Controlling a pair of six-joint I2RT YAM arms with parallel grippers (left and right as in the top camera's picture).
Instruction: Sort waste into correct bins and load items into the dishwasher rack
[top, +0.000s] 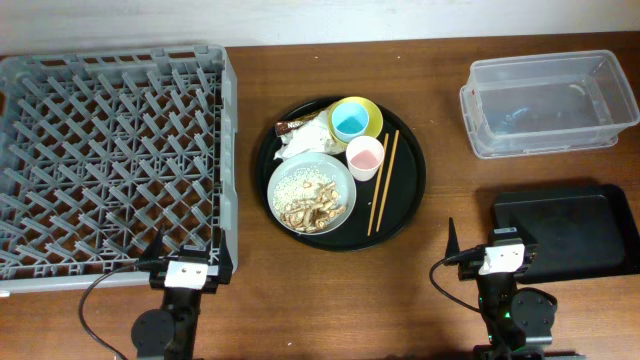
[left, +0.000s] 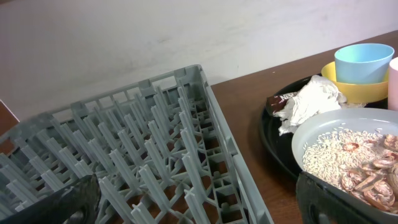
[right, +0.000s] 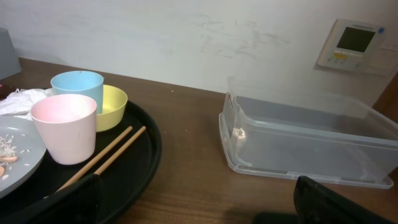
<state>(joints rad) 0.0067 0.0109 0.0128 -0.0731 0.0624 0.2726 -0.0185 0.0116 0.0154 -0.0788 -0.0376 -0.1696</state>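
At the table's near edge, my left pincer (top: 186, 250) and right pincer (top: 487, 243) both stood spread wide and empty. I judged the pink cup (top: 365, 156) the best first pick: one finger inside its rim, one outside, clear of the chopsticks (top: 384, 180) at three o'clock on the round black tray (top: 400, 205). The dishwasher rack (top: 228, 150) lay at nine o'clock from it, the clear tub (top: 470, 105) at two. Neither the snack wrapper (top: 290, 127) nor the far wall panel (right: 354, 40) showed lettering I could read.

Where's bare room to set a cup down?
Bare table lies between the round black tray and the clear tub, and in front of that tray. The gap beside the rack is narrow; the tray itself is crowded.
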